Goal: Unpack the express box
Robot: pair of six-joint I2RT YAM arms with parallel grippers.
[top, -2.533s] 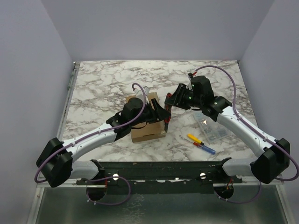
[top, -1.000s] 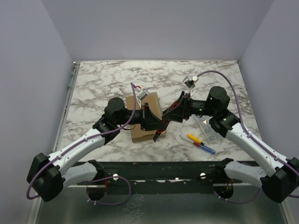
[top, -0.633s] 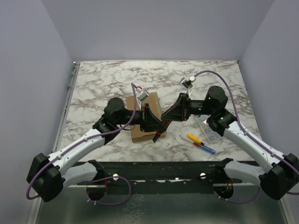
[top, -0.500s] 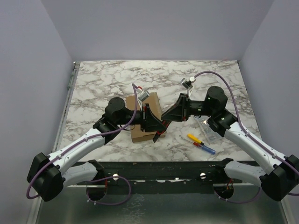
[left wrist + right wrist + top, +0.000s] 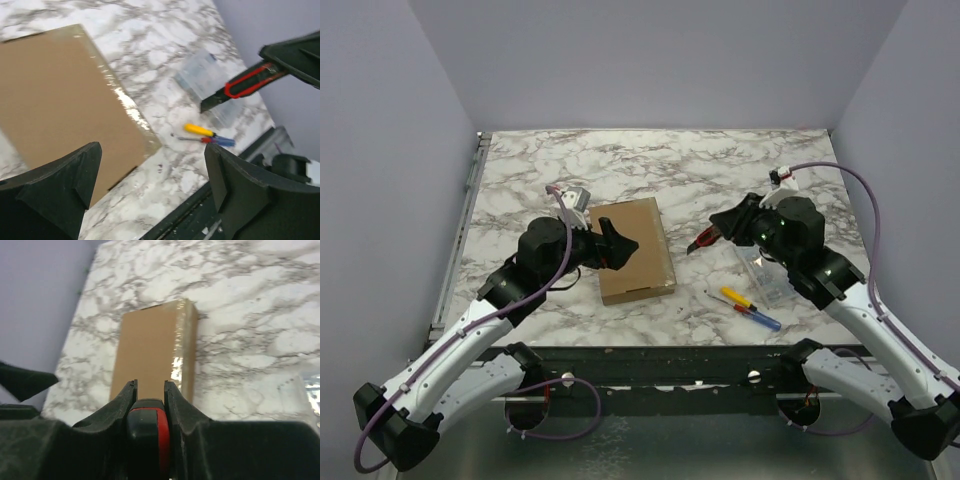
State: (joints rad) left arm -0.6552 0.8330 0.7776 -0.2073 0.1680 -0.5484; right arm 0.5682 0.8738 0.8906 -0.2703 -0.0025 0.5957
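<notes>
The express box [image 5: 638,250] is a flat brown cardboard mailer lying closed on the marble table, with clear tape along its right edge. It also shows in the left wrist view [image 5: 55,100] and the right wrist view [image 5: 150,345]. My left gripper [image 5: 615,243] is open and empty, held above the box's left part; it appears wide open in the left wrist view [image 5: 150,200]. My right gripper [image 5: 722,230] is to the right of the box, clear of it, shut on a red and black utility knife [image 5: 702,241]. The knife also shows in the right wrist view [image 5: 148,432] and the left wrist view [image 5: 242,86].
A clear plastic compartment case [image 5: 768,276] lies right of the box under the right arm. A yellow-handled screwdriver [image 5: 736,297] and a red and blue one [image 5: 757,317] lie near the front edge. The arms' black mounting rail [image 5: 670,360] runs along the near edge.
Both grippers have drawn apart from each other: the left back toward the left, the right to the right with the knife. The box top is still partly covered by the left gripper.
</notes>
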